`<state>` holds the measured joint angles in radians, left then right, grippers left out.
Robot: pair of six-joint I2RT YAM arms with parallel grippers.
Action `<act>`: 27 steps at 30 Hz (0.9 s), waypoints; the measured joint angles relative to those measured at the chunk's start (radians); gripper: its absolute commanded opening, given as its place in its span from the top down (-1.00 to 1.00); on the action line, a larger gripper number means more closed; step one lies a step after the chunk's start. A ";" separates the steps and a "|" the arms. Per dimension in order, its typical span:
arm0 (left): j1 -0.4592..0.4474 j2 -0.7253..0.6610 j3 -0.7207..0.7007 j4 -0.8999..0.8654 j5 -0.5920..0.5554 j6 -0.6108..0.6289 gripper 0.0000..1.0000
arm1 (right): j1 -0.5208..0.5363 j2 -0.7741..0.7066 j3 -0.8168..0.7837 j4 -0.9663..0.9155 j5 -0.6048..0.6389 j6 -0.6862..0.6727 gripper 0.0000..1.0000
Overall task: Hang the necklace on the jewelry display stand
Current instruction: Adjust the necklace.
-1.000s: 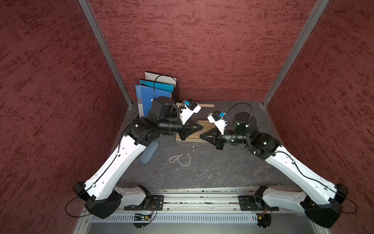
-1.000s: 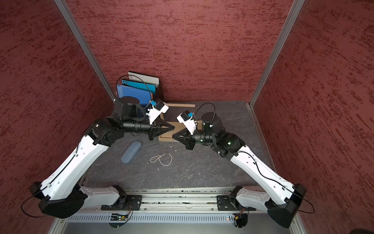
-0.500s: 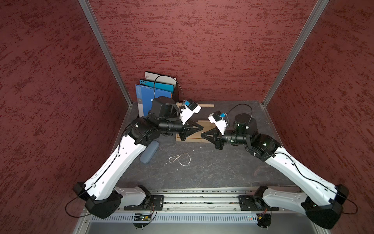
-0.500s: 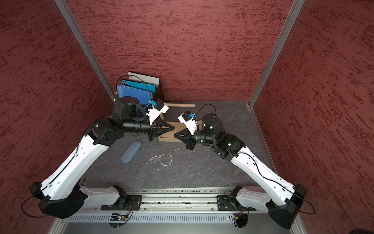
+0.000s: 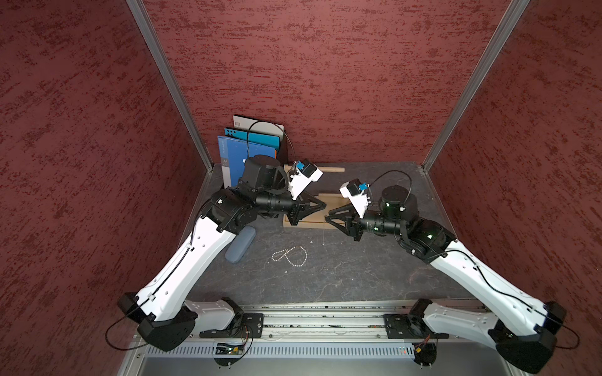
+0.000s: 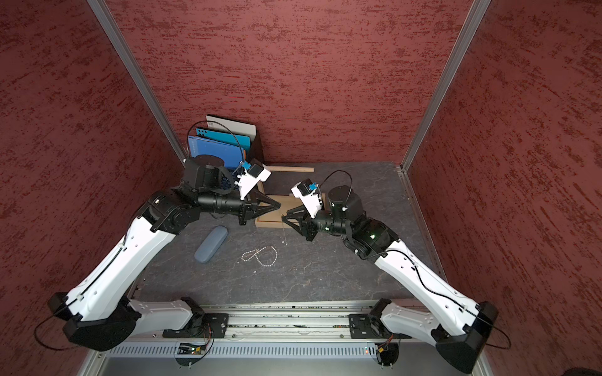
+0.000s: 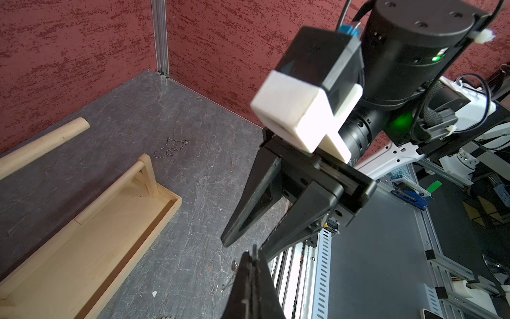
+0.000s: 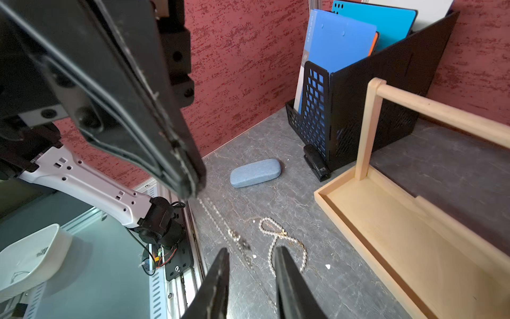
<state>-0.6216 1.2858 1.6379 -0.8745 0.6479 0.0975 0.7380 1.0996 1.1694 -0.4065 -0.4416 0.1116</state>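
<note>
Room lies open across the table point(image 5: 325, 276) front, bar the pearls point(image 8: 281, 233). We see the left gripper point(image 5: 325, 205) pinched on the necklace point(image 8: 234, 236) by the stand point(image 8: 386, 234) front edge; the right gripper point(image 5: 328, 217), closed a second ago, now stands parted.

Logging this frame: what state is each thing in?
left gripper: shut on the thin chain
thin chain: dangling from the left gripper
right gripper: open, empty
jewelry display stand: upright, arms bare
pearl necklace: loose loop on the table
glasses case: closed, lying flat
ball chain: bunched on the table
</note>
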 measured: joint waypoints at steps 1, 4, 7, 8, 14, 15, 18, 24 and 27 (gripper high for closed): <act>0.000 0.000 0.000 0.000 0.002 -0.001 1.00 | 0.000 -0.004 -0.007 0.000 0.001 0.000 0.37; 0.000 0.000 0.000 0.000 0.005 -0.004 1.00 | 0.000 -0.006 -0.010 0.000 0.001 -0.001 0.39; 0.000 0.000 0.000 0.000 0.007 -0.011 1.00 | 0.000 -0.006 -0.010 0.003 0.001 -0.003 0.39; 0.000 0.000 0.000 0.000 0.008 -0.012 1.00 | 0.000 -0.005 -0.010 0.008 0.001 -0.005 0.39; 0.000 0.000 0.000 0.000 0.010 -0.015 1.00 | 0.000 0.018 -0.010 0.034 0.000 -0.012 0.39; 0.000 0.000 0.000 0.000 0.010 -0.015 1.00 | 0.000 0.025 -0.010 0.039 0.000 -0.014 0.38; 0.000 0.000 0.000 0.000 0.013 -0.014 1.00 | 0.001 0.039 -0.010 0.048 -0.004 -0.015 0.29; 0.000 0.001 0.002 -0.001 0.014 -0.014 1.00 | 0.002 0.046 -0.009 0.066 -0.010 -0.015 0.26; 0.000 0.001 0.002 0.000 0.018 -0.015 1.00 | 0.004 0.046 -0.009 0.069 -0.011 -0.015 0.15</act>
<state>-0.6216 1.2865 1.6398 -0.8749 0.6655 0.0826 0.7418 1.1458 1.1603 -0.3370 -0.4526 0.0967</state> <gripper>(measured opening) 0.043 0.398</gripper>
